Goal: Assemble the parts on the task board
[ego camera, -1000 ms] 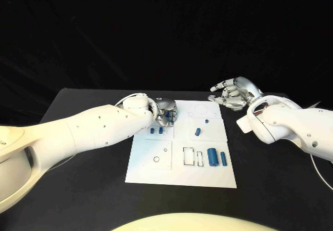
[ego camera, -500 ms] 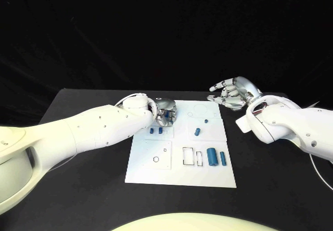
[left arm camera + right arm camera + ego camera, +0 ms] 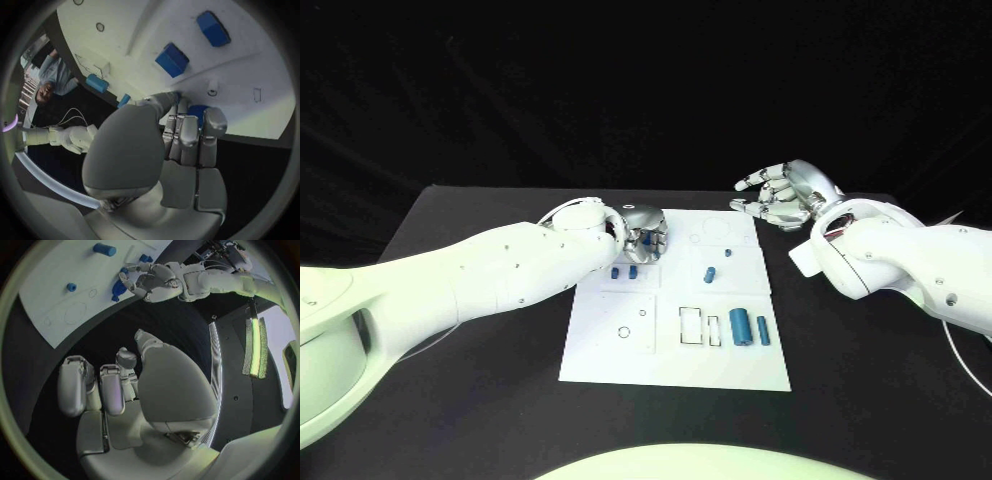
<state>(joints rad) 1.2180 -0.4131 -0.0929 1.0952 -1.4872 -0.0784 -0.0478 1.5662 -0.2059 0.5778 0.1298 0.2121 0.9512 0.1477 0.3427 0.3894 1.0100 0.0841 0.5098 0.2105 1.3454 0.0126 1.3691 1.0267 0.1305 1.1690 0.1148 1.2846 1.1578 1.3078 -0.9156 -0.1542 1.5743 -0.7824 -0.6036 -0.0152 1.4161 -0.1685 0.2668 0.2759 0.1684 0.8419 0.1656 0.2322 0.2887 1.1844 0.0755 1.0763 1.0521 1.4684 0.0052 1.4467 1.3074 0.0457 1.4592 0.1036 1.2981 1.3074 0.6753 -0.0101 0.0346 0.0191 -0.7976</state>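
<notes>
Nearest the robot, at the board's (image 3: 675, 360) near right, two blue cylinders lay side by side, a stout one (image 3: 740, 326) and a thin one (image 3: 764, 330), just beside two outlined slots (image 3: 694, 325). Further up, mid-board, a small peg (image 3: 711, 274) lay with a smaller blue piece just beyond it, and two short parts (image 3: 623, 270) lay near the left edge, just under the left hand.

That left hand (image 3: 642, 235) hung over the board's far-left part, fingers curled down and in. Seen from its wrist, the fingertips (image 3: 199, 125) closed round a blue part (image 3: 197, 110) low against the board (pinched, as far as could be told, though most of the piece was hidden). The same piece showed from the right wrist as a blue bit (image 3: 118, 288) under those fingers.

To seat it well, the hand probably needed to keep the part upright, line it over its hole before pushing, and press straight down; any tilt would likely jam it or skate it across the white surface. The grip looked shallow, so a slow descent seemed wise.

Farthest off, beyond the board's far-right corner, the right hand (image 3: 783, 196) hovered over the desk (image 3: 459, 300), fingers apart and loosely bent, holding nothing. It was well clear of the left and probably best kept there.
</notes>
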